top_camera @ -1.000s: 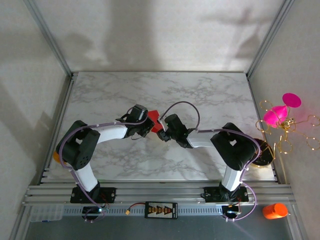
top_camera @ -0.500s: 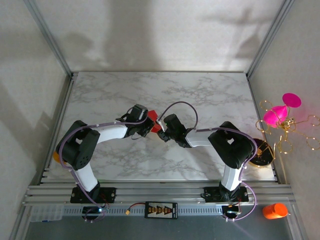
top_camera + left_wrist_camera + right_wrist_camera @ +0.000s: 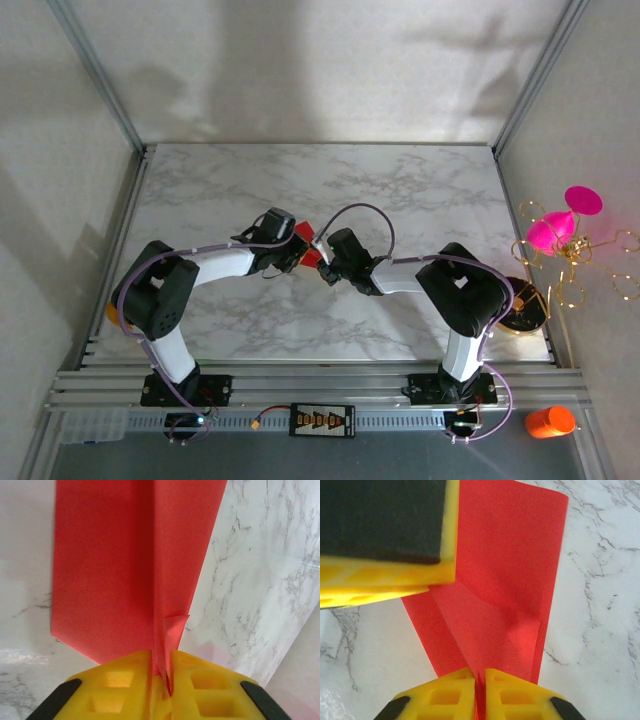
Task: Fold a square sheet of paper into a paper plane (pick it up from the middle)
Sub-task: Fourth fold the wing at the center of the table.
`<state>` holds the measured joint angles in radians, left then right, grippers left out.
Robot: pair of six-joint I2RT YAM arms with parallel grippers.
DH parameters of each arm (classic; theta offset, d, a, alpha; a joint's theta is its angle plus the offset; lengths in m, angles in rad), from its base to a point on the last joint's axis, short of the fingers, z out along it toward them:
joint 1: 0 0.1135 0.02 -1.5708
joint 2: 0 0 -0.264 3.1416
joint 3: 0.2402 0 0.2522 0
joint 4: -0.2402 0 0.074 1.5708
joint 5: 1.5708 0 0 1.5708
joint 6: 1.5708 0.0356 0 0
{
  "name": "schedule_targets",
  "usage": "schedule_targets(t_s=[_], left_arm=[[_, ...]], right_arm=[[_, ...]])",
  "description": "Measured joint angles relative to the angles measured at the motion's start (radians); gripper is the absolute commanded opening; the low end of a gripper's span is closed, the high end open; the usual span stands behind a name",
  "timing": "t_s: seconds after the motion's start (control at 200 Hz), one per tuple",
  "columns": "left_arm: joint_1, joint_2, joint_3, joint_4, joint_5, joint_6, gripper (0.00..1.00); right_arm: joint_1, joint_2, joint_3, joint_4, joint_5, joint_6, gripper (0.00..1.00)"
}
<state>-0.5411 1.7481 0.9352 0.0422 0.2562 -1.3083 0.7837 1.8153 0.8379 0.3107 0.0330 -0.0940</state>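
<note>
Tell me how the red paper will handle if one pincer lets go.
The paper looks thin, so it would probably droop or swing from the other grip. Its centre crease, pinched by the left pincer, likely adds some stiffness lengthwise. Pulling against the right pincer could tear or crumple it.

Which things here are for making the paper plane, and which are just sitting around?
For the job:
- red paper, creased down the middle
- left end effector, shut on the paper
- right end effector, shut on the paper

Just lying about:
- magenta cone ornament with gold wire, off the table's right side
- orange bottle, near right corner
</note>
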Motion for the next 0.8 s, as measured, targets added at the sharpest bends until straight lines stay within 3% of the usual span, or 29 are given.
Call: schedule_targets(t_s=[0.18,0.32,0.526,0.801], left_arm=[[0.061,-0.05,0.006,-0.055,-0.027,0.035,0.36],[0.121,-0.116,0.01,-0.09,-0.055,0.064,0.4],[0.152,-0.238,-0.097,-0.015,-0.061,0.073,0.33],[0.086,-0.235,-0.249,0.099,-0.011,0.047,0.29]], right_arm=[[0.0,0.0,0.0,0.0,-0.023,0.0,0.08],[0.0,0.0,0.0,0.0,-0.062,0.001,0.06],[-0.013,0.0,0.0,0.0,-0.145,0.022,0.06],[-0.071,0.0,0.0,0.005,-0.254,0.053,0.06]])
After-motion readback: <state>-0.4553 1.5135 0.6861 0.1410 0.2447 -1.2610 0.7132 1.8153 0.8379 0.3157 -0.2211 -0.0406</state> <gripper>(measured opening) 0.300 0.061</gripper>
